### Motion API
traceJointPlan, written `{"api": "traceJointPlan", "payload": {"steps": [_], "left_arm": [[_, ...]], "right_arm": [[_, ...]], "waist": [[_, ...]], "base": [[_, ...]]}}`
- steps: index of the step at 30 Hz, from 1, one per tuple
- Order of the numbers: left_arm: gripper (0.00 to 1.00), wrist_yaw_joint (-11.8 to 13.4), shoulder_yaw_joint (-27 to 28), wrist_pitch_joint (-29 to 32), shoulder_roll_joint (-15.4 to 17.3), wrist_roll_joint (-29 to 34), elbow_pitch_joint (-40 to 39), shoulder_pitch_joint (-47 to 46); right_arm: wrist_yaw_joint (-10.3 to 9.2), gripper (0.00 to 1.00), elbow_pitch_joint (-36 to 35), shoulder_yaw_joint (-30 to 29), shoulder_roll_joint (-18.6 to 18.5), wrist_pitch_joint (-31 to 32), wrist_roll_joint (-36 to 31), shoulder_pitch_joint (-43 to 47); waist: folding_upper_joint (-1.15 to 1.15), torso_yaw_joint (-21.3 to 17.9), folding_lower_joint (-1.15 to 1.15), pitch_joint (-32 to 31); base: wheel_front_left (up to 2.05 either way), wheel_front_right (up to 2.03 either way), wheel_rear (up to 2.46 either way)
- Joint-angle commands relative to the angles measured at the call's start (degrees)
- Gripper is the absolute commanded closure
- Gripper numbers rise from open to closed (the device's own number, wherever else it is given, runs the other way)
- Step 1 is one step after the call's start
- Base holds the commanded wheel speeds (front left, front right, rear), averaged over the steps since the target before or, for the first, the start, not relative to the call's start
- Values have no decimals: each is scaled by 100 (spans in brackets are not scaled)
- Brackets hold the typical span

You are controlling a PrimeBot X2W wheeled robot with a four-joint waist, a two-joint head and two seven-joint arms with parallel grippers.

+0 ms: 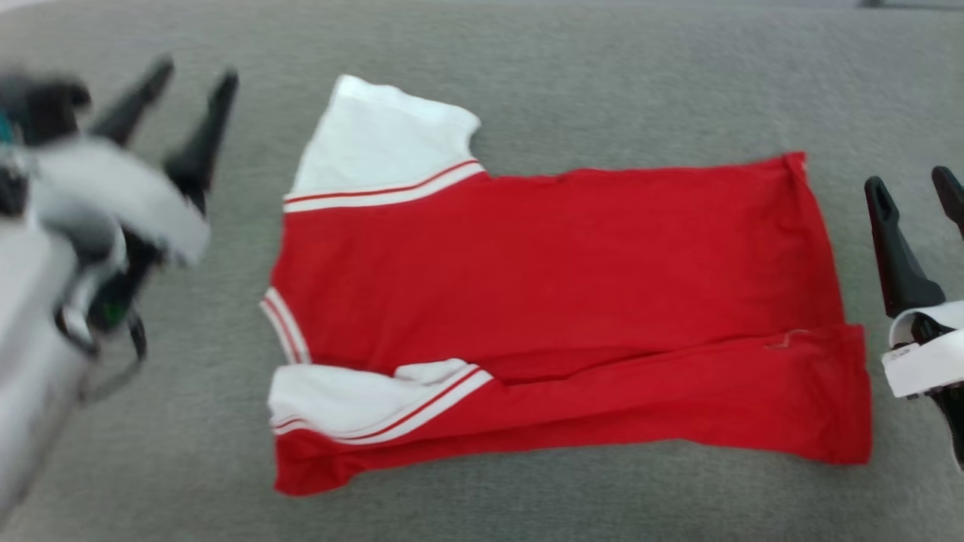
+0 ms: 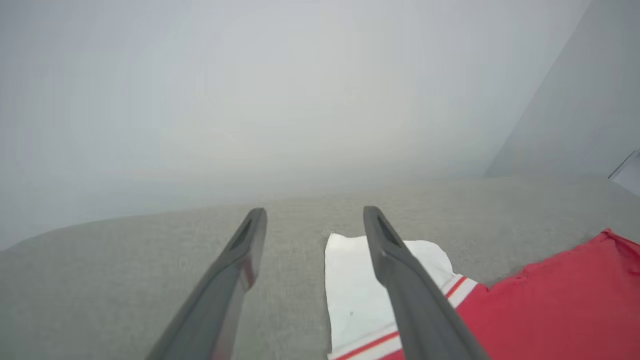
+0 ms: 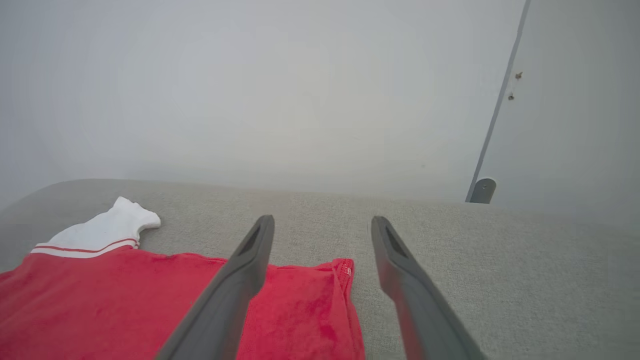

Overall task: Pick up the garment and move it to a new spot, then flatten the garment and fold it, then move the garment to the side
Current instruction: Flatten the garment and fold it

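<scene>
You have the garment (image 1: 557, 263) lying flat on the grey table (image 1: 527, 90), near long edge folded over, sleeves toward your left gripper (image 1: 194, 71), hem toward your right gripper (image 1: 907, 181), both spread wide, empty, beside the cloth.

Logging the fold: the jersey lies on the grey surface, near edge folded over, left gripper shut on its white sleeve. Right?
No: the left gripper is open and holds nothing, as the left wrist view shows. The jersey lies on the grey surface, near edge folded over.
</scene>
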Motion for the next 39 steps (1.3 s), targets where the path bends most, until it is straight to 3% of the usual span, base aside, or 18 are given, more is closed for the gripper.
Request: {"api": "traceJointPlan", "payload": {"steps": [1,7,14,20,25,26,27,28,33,39], "left_arm": [[0,-94,-32,195,-81,29,204,-341],[0,-470,-500,1652,-312,152,1654,-1785],[0,-596,-1028,3788,-385,-281,2718,-2477],[0,-594,-1446,4518,-229,-335,2940,-2707],[0,-606,-1468,5108,-488,-1027,2903,-2501],[55,-610,-1485,5164,-500,-1096,2882,-2494],[88,-613,-1503,5204,-541,-1169,2831,-2480],[100,-619,-1507,5208,-563,-1240,2799,-2475],[100,-617,-1572,5003,-511,-1319,2669,-2528],[100,-616,-1720,4804,-513,-1444,2454,-2630]], "right_arm": [[-3,0,-38,21,57,-52,50,-123],[-3,0,-53,160,128,-145,204,-237],[-3,0,83,322,121,-202,303,-297],[-3,0,67,428,105,-219,366,-337],[-3,0,78,405,65,-186,390,-315],[-3,0,80,387,49,-177,400,-323],[-3,0,78,371,34,-152,417,-343],[-3,0,69,373,16,-123,432,-374],[-3,0,23,517,-109,194,567,-591],[-3,0,318,1032,-366,1394,689,-1608]], "waist": [[0,-463,0,400],[0,-975,0,735],[0,-1304,0,929],[0,-1463,0,1138],[0,-1453,0,1187],[0,-1436,0,1188],[0,-1414,0,1183],[0,-1393,0,1176],[0,-1302,0,1143],[0,-1132,0,1129]], "base": [[0,0,0],[0,0,0],[0,0,0],[0,0,0],[0,0,0],[0,0,0],[0,0,0],[0,0,0],[0,0,0],[0,0,0]]}}
